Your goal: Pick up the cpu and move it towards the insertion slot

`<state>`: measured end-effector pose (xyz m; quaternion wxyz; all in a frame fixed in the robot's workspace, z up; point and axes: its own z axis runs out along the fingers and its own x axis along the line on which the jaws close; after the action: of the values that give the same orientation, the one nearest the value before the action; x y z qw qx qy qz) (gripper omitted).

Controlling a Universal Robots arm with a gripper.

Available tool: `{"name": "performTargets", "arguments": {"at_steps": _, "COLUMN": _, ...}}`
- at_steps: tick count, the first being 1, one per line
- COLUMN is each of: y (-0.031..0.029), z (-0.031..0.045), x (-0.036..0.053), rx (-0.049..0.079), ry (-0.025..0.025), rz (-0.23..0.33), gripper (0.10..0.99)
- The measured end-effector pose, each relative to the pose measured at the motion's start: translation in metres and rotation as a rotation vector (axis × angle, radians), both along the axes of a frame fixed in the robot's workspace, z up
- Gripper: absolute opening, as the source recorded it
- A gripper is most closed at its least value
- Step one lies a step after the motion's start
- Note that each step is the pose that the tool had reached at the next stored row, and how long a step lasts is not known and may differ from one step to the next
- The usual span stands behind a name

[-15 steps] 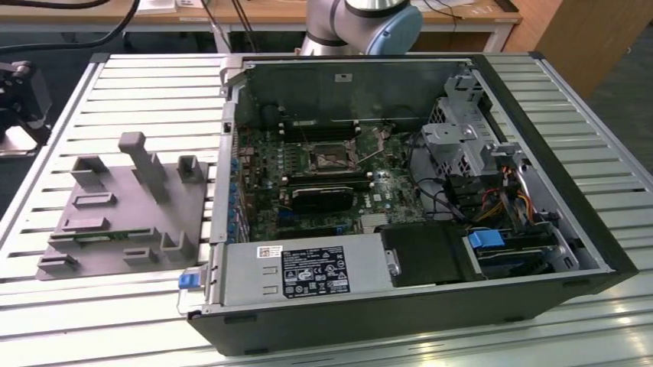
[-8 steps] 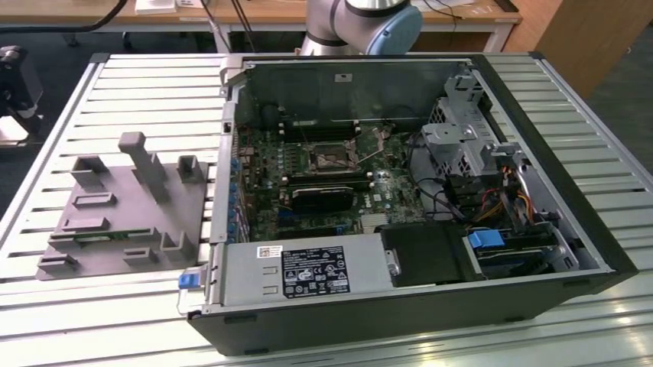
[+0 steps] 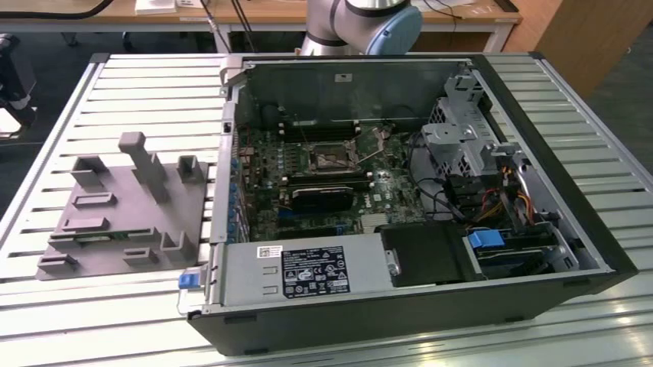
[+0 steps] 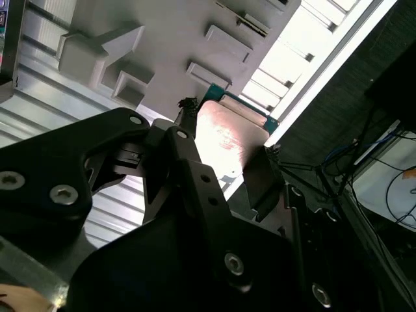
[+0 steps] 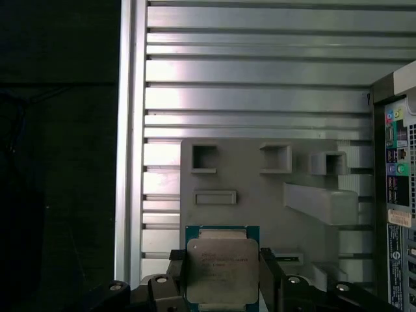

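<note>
The cpu [image 5: 222, 268], a flat square chip with a silvery top and a green rim, sits between my gripper's [image 5: 222, 276] two black fingers [image 5: 174, 276], which are shut on its opposite edges. In the second wrist view the cpu [image 4: 229, 133] is seen from above, glinting, with the dark gripper [image 4: 224, 159] body around it. It hangs well above the grey fixture block [image 5: 260, 188] on the slatted table. The insertion slot [image 3: 332, 157], a silvery-framed square socket with a dark centre, lies on the motherboard inside the open computer case [image 3: 408, 306].
The grey fixture block [image 3: 122, 206] with raised posts stands on the slatted metal table [image 3: 92, 84] at the exterior view's left, beside the case. Inside the case are a black rectangular block [image 3: 318, 200], a power supply [image 3: 301, 271], drive cages [image 3: 464, 145] and cables. The arm's base [image 3: 362, 23] rises behind.
</note>
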<state>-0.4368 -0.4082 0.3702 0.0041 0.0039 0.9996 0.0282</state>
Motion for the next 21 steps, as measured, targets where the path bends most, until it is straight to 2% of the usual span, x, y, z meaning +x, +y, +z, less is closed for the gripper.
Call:
{"name": "performTargets", "arguments": {"at_steps": 4, "y": 0.0001, "z": 0.0004, "x": 0.0019, "rx": 0.000, "ry": 0.0005, "rz": 0.000, "gripper": 0.533}}
{"name": "performTargets", "arguments": {"at_steps": 8, "y": 0.0000, "z": 0.0003, "x": 0.0104, "rx": 0.000, "ry": 0.0003, "rz": 0.000, "gripper": 0.533}}
{"name": "performTargets", "arguments": {"at_steps": 21, "y": 0.0000, "z": 0.0003, "x": 0.0536, "rx": 0.000, "ry": 0.0013, "rz": 0.000, "gripper": 0.533}}
